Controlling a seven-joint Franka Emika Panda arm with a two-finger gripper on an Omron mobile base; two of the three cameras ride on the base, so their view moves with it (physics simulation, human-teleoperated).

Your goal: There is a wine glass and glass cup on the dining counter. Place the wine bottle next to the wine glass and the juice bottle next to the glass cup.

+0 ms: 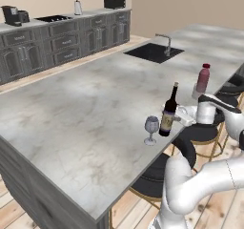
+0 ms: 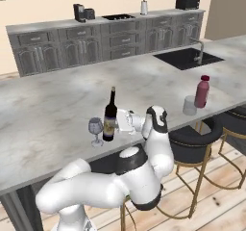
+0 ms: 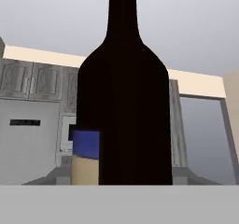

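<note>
Closed around the lower body of the tall, near-black glass wine bottle [image 1: 168, 111], the fingers [image 1: 181, 114] hold it upright just above the grey marbled stone surface [image 1: 81, 104]. Just beyond the bottle, on its far side from the fingers, stands the small clear stemmed wine glass [image 1: 151, 129], so that pairing looks done bar lowering the bottle and letting go. Well off behind the fingers, the squat pinkish-red juice bottle [image 2: 202, 91] already stands just beside the short clear glass cup [image 2: 190, 105].
</note>
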